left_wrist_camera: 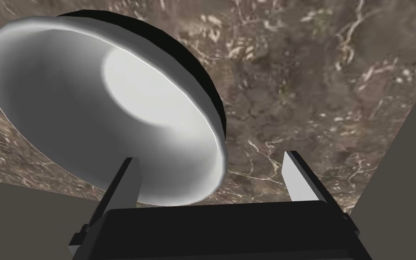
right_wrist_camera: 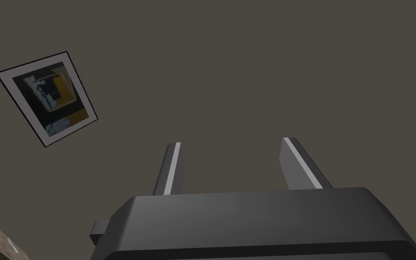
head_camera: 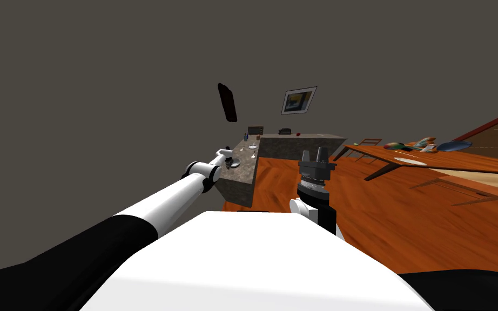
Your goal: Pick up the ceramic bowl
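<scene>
Out at eleven o'clock, the left gripper (left_wrist_camera: 209,156) hung right over the near end of the counter (left_wrist_camera: 320,81), a brown slab veined in white. And there was the bowl (left_wrist_camera: 126,95): pale grey inside, black outside, sitting on that slab close to the counter's end. The pincer stood wide. One finger (left_wrist_camera: 127,180) crossed in front of the bowl's near rim and covered a strip of it. The other stood over bare stone, clear of the bowl. So part of the rim lay between the two blades. Whether the covering finger touched the rim or only hung before it could not be told. The bowl's underside was hidden, and just a black band of the outer wall peeked past the far rim. In the head view the bowl was a small grey disc at the gripper's tip, and the blades there were too small to read.

The right gripper (right_wrist_camera: 230,141) was raised at about one o'clock, pointing up, blades wide apart and empty.

Further along the counter, toward twelve o'clock, stood a few small things, too tiny to name. At two o'clock a wooden table (head_camera: 458,160) carried a white plate (head_camera: 410,160) and some colourful items that blurred together. Its far side was cut off by the picture's edge.
</scene>
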